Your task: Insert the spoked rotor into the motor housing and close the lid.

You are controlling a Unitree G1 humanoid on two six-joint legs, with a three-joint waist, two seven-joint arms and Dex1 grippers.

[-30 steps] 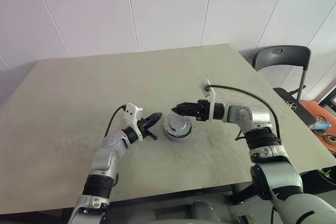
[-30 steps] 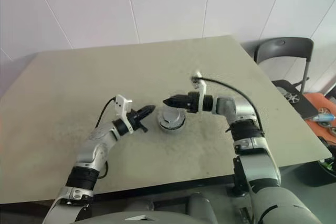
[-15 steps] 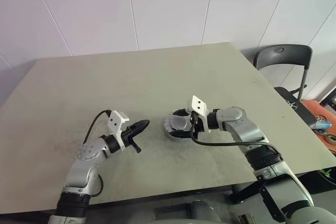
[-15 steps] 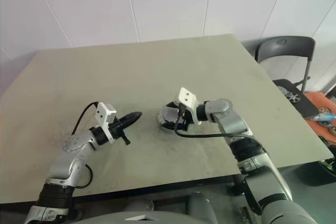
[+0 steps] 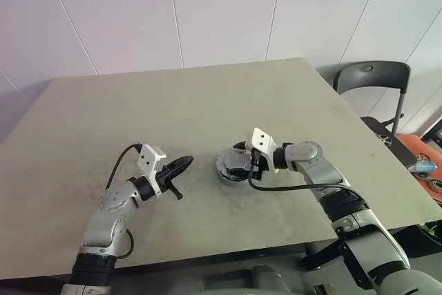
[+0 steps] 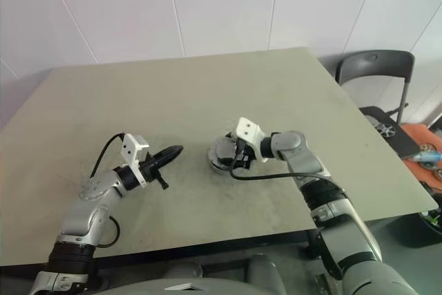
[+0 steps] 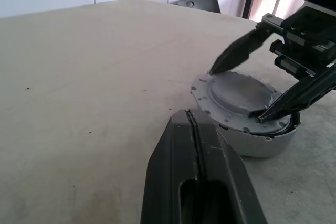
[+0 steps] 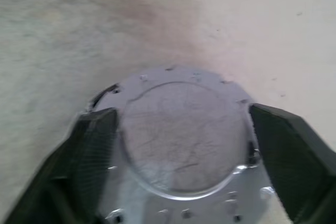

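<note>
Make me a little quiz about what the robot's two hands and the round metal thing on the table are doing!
1. True or false: the left gripper is shut and holds nothing.
2. What do the right gripper's fingers stand on either side of? A) the lid B) a cup C) a spoon
3. Fill in: the lid lies on top of the motor ____.

Key: 1 true. 2 A. 3 housing.
</note>
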